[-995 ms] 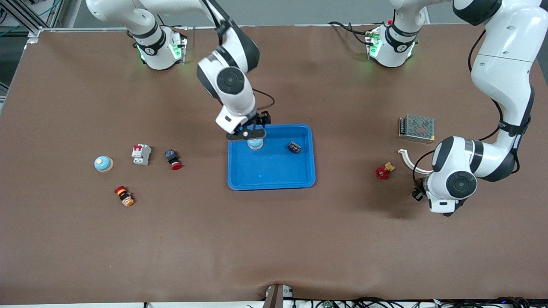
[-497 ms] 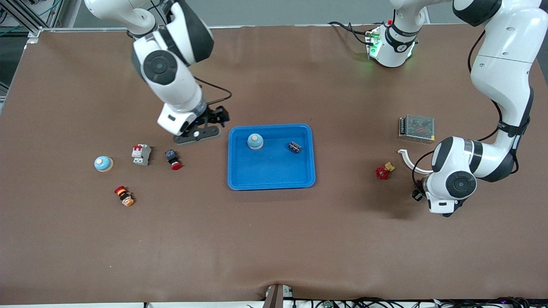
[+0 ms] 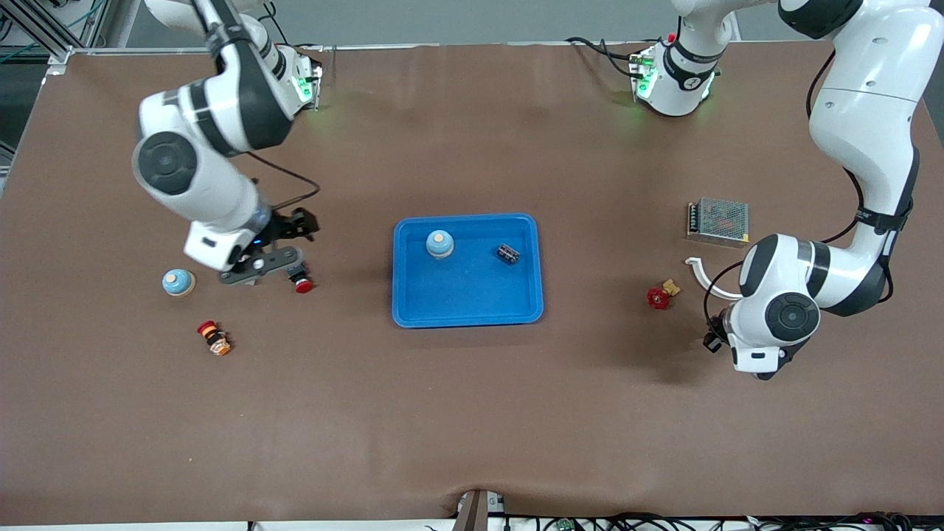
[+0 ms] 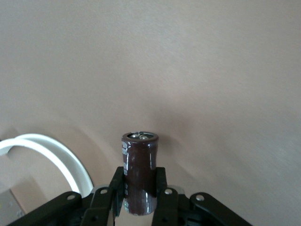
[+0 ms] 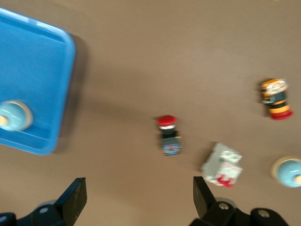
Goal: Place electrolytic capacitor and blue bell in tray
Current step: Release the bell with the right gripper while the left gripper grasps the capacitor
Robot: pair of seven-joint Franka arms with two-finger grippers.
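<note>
You're looking at a robotics lab bench: two white arms bolted to a brown-covered table [image 3: 472,413], aluminium framing [image 3: 44,37] at one corner, cables [image 3: 664,522] along the edge, and loose electrical parts like a mesh-cased power supply [image 3: 718,220].

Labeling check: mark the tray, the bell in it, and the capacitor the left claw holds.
tray [image 3: 472,306]: front view, bare floor near its rim.
blue bell [image 3: 439,243]: front view, top of dome.
electrolytic capacitor [image 4: 139,165]: left wrist view, brown body above the left claw [image 4: 139,200].
</note>
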